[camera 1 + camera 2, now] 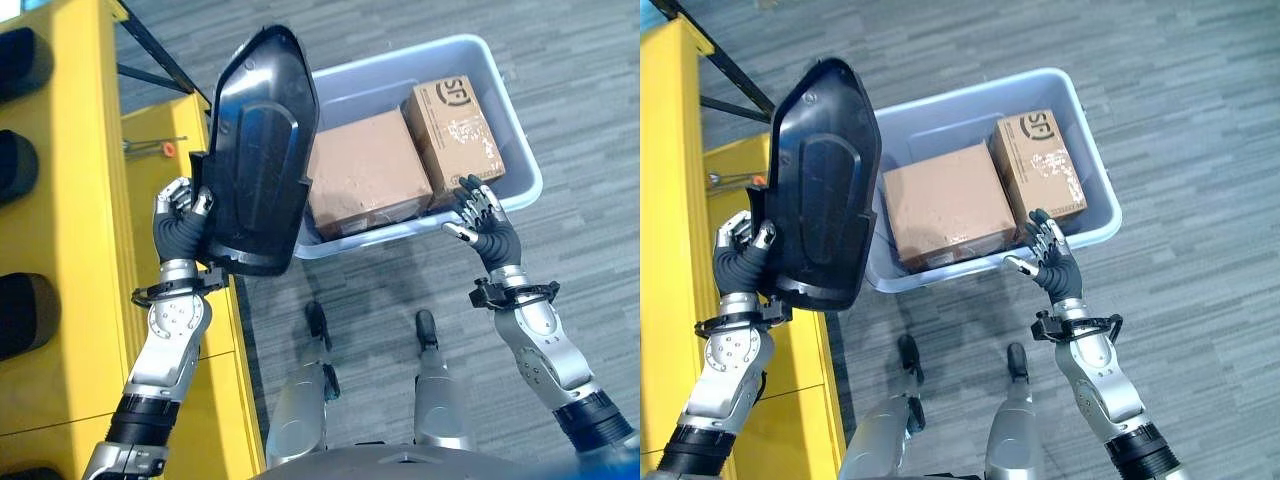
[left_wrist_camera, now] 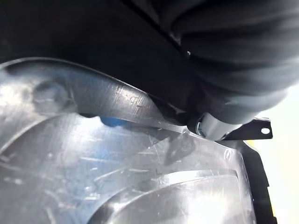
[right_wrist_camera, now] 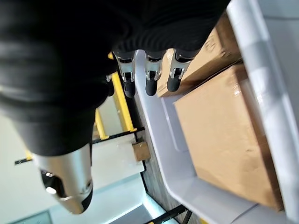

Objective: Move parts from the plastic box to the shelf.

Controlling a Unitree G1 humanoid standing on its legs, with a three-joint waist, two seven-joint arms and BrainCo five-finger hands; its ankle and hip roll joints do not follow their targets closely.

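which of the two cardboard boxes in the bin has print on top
The narrower cardboard box, on the robot's right side of the plastic bin by the right hand. The wider box beside it is plain brown on top.

Right hand (image 3: 145,70), fingers relaxed, above plastic box (image 3: 159,121) with cardboard boxes (image 3: 224,140).
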